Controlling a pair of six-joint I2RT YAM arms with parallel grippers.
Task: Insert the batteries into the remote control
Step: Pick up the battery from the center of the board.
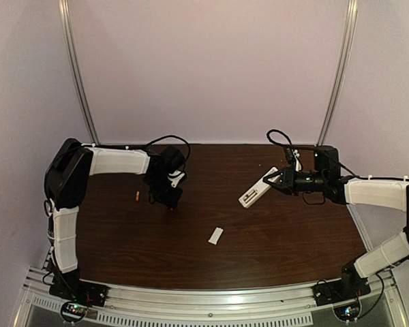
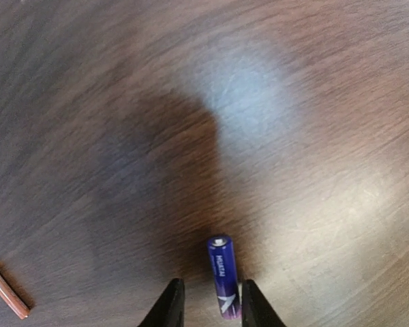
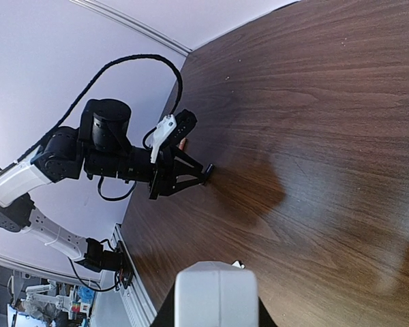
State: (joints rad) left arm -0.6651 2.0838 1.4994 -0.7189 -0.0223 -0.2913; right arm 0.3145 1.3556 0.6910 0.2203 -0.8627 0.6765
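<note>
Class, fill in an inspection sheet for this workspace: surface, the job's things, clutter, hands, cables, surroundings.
Surface: dark brown wooden table, glossy.
Job's things: slim white plastic remote control gripped at one end by the right hand; bluish-purple cylindrical battery between the fingers of the left hand; orange-red cylindrical battery lying apart, untouched.
Clutter: small flat white rectangular cover piece, lying alone.
Hands: left hand open around the purple battery; right hand shut on the remote.
Cables: black cable looped above each wrist, off the table.
Surroundings: lilac walls, metal posts, metal rail at the near edge.
</note>
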